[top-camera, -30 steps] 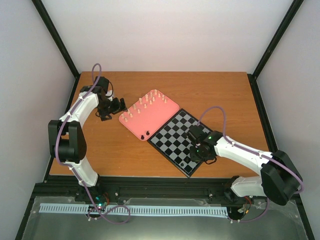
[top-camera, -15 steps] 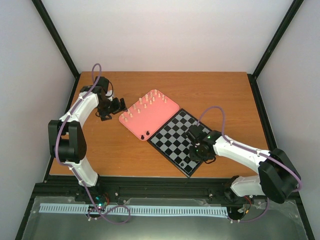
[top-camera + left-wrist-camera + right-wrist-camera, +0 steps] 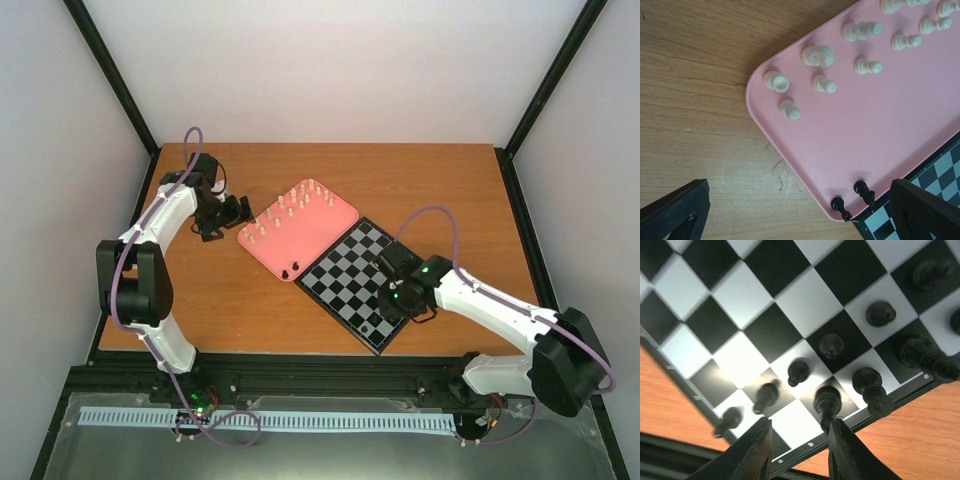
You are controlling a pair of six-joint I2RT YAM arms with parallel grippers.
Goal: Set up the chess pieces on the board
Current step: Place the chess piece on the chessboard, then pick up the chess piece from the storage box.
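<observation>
Right end effector point(image 3: 800, 432): low over the near-right edge of the board point(image 3: 345, 262). Jaws partly apart, clamping nothing.

One black piece point(image 3: 827, 401) stands on its square just ahead of the gap, closer to the right finger. Cannot tell whether it touches.

Other black pieces on the board point(image 3: 831, 345) stand in two rough rows along that same edge, each on its own square.

Left end effector point(image 3: 799, 187): hovering beside the left corner of the pink tray point(image 3: 310, 240), jaws wide, nothing between them.

Tray sits on the table point(image 3: 430, 190), one long side just beside the board's far-left rim. It holds the cream pieces point(image 3: 817, 55), upright in loose rows across the far part. It also holds two last black pieces point(image 3: 862, 190) at the corner nearest the board, close together and just inside the lip. The middle of the tray is bare.

Key relation: those two black pieces lie across the board from the right end effector, to its left and slightly farther back. They stand upright, long axis vertical, so I judge a top-down pinch on the head suits them. The left end effector looks nearer to them in the overhead view. The tray lip beside them leaves little finger room.
</observation>
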